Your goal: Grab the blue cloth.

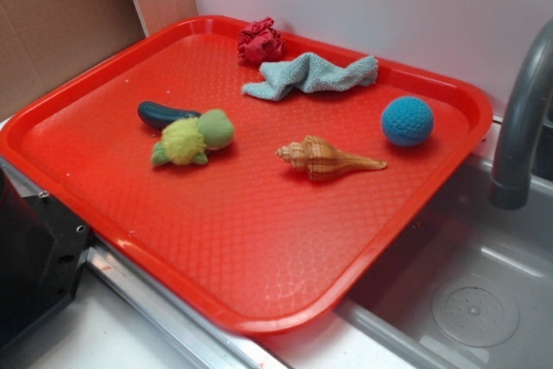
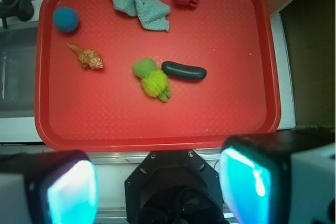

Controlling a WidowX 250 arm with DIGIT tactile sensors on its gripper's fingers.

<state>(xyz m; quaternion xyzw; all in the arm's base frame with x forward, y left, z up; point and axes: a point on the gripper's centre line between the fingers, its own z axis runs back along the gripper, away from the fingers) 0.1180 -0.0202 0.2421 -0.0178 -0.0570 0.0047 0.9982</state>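
The blue cloth (image 1: 309,75), a pale blue-green wrinkled washcloth, lies at the far side of the red tray (image 1: 259,239), between a red cloth wad (image 1: 260,41) and a blue knitted ball (image 1: 407,121). In the wrist view the cloth (image 2: 139,5) is at the tray's top edge. My gripper (image 2: 160,184) is open and empty, high above the robot base and off the tray's near edge, far from the cloth. Its fingers (image 2: 251,184) show as cyan pads wide apart. The gripper is out of the exterior view.
On the tray lie a seashell (image 1: 327,158), a green and yellow plush turtle (image 1: 192,138) and a dark green cucumber (image 1: 164,114). A grey faucet (image 1: 523,118) and a sink (image 1: 467,291) stand right. The black robot base (image 1: 30,257) is at lower left.
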